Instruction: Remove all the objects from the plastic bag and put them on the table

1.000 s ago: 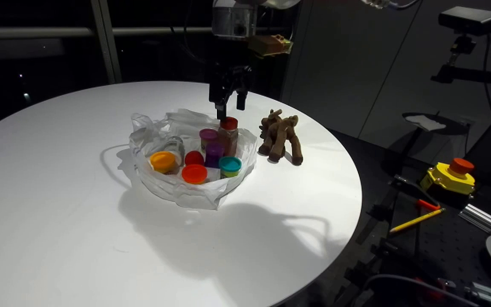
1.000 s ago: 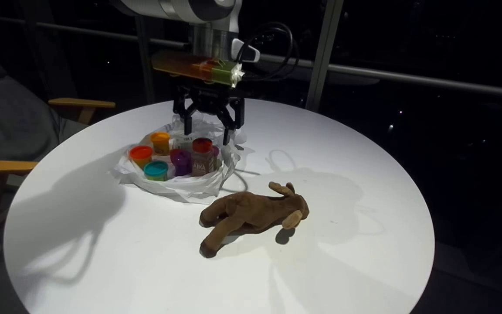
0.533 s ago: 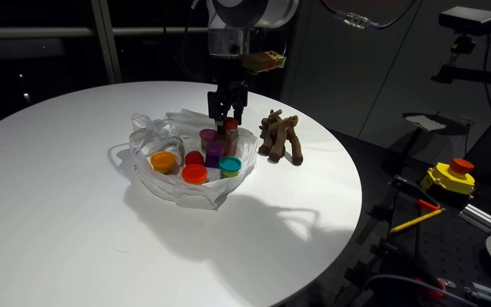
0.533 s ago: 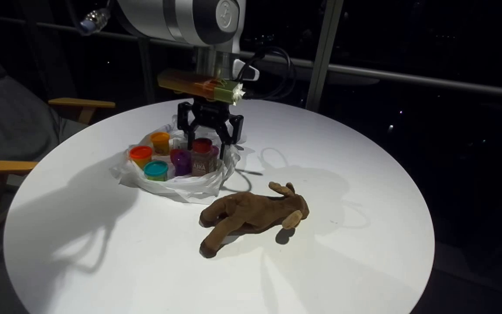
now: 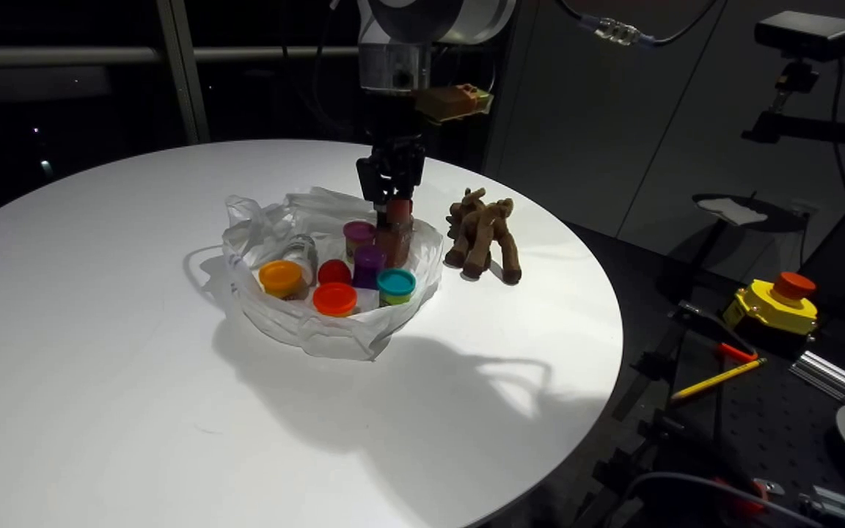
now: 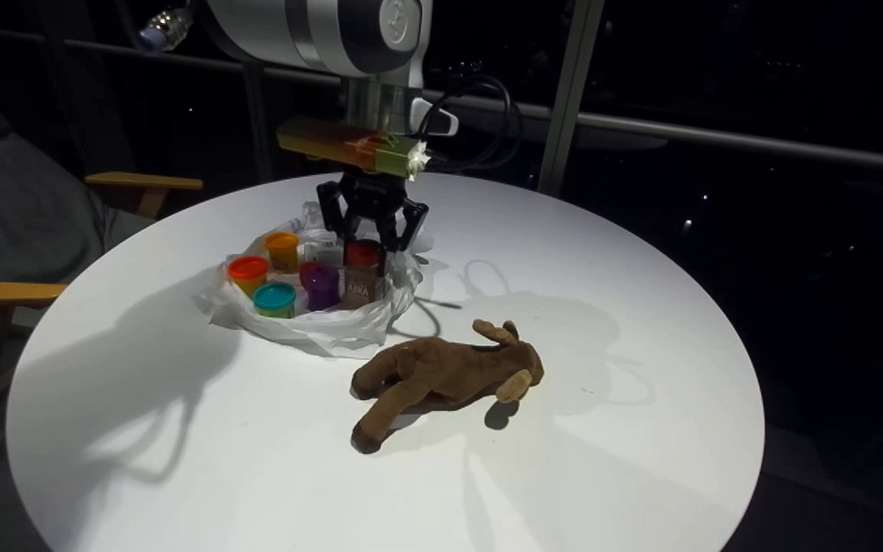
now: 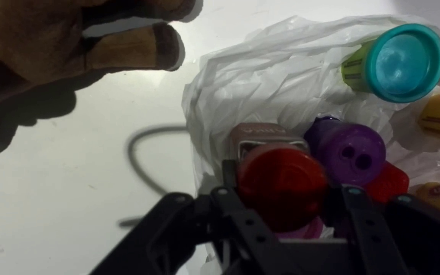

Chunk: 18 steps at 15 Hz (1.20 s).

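"Pinching the red cap (image 7: 288, 198) from both sides, that's the gripper (image 7: 281, 183), a finger against each flank. What could spoil the lift?"

"The hold is high. Most of the red-capped jar (image 6: 359, 290) sits below those fingers, so I'd expect a sway, a slip if the plastic is slick, or the cap twisting loose."

"And its neighbours? Take the wrist view, cap as hub, top as twelve: the purple two-holed piece (image 7: 351, 145) crowds in at two o'clock."

"Right by that finger, yes. A slanted pull could knock it into the small red piece (image 7: 390, 183) at three. The magenta-lidded tub (image 7: 306, 231), half hidden at six, is about as near."

"At nine runs the edge of the plastic bag (image 7: 220, 103)."

"That worries me more. Its film lies just beside the other finger, and I can't tell whether any is caught. If so, rising would drag the bag along the table (image 5: 100, 330) and tip what's inside, such as the teal-lidded tub (image 7: 405, 63) between one and two."

"Setting down afterwards?"

"The brown plush animal (image 6: 449, 372) lies outside the bag, on the table, toward ten o'clock. Landing the jar on a leg would topple it. I'd go straight up, well past the bag's rim, before any sideways travel."
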Each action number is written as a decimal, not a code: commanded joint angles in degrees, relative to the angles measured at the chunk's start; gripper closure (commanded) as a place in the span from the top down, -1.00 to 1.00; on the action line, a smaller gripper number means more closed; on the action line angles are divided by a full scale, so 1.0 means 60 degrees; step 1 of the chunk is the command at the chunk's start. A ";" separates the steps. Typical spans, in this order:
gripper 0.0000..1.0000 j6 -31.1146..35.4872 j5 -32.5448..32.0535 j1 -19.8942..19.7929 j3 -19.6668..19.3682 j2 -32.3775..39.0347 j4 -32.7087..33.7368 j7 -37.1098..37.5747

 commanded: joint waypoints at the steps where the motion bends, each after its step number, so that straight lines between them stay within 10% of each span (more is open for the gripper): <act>1: -0.52 0.0094 0.0126 0.0076 -0.0138 -0.1086 -0.0781 0.0608; 8: -0.52 -0.0353 0.0691 -0.0275 -0.0696 -0.2284 -0.0580 0.2219; 18: -0.52 -0.1316 0.0619 -0.0694 -0.1498 0.1603 0.3413 0.3478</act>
